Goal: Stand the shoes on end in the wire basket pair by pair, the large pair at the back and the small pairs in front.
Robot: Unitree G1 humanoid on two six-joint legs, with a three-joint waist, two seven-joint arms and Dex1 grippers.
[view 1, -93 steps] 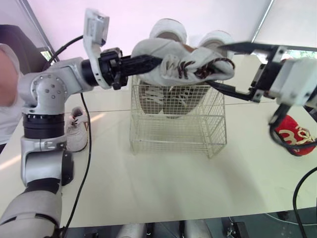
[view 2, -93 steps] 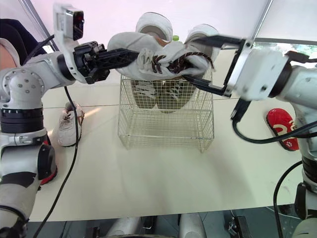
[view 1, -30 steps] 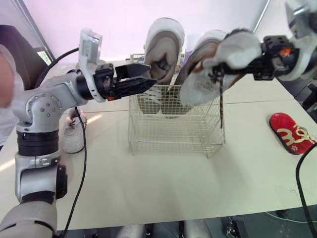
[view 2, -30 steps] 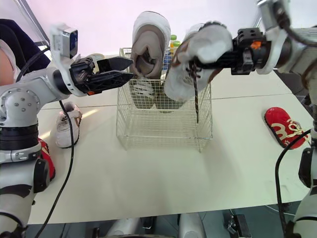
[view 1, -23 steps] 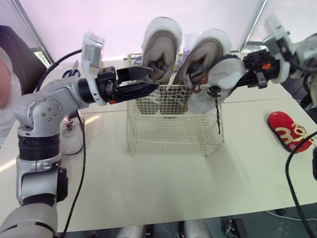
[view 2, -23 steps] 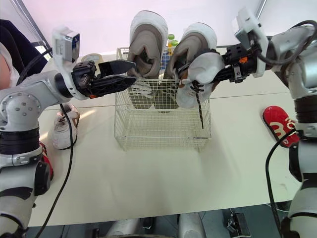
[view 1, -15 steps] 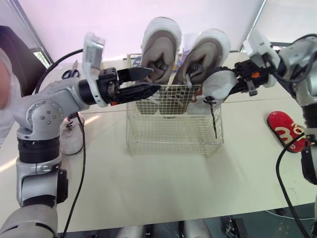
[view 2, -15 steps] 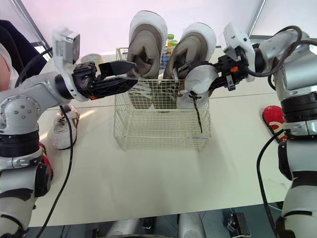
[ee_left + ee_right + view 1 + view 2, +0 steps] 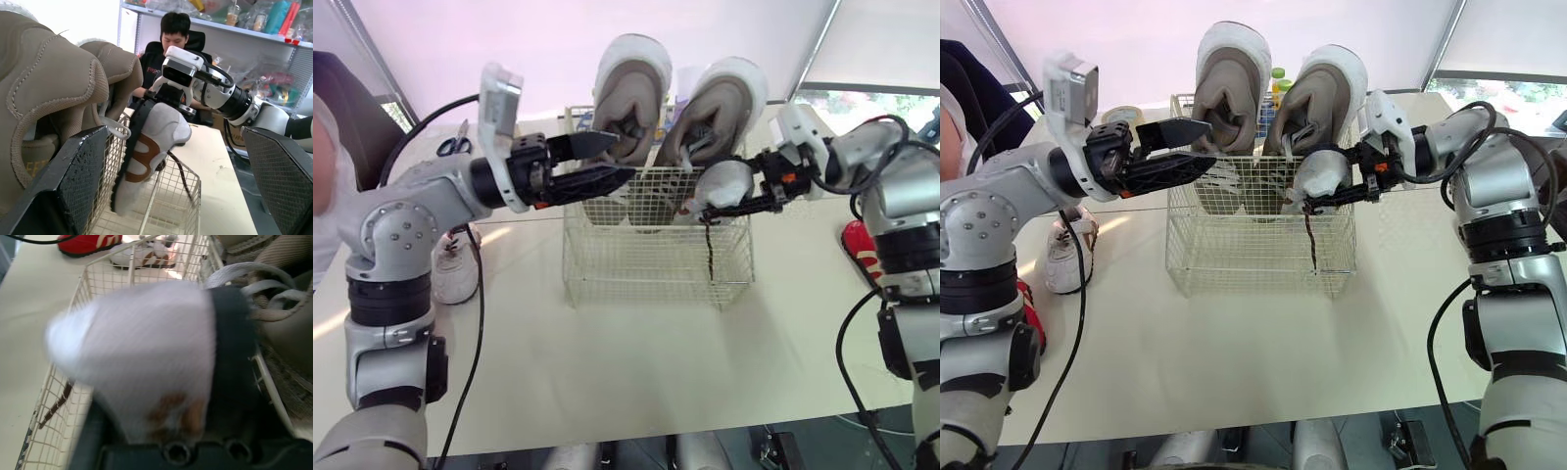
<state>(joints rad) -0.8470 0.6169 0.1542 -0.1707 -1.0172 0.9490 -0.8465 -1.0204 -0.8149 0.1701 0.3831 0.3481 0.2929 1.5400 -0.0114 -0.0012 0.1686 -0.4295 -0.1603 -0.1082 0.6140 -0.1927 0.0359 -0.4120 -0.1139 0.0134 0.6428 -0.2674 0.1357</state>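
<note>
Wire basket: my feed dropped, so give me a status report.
Left gripper open, empty, at basket left rim. Right gripper shut on small white shoe at rim, before the large pair. Brown lace dangling.

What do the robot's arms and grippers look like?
The left arm and right arm are silver-grey with rounded, bolted joint housings and black cables. Each wrist carries a white camera box; an orange mark sits by the right one. The left gripper and right gripper have black fingers, the left's pads cross-hatched.

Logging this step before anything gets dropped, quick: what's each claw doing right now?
Left claw: open, empty.
Right claw: closed on the small white shoe.
</note>
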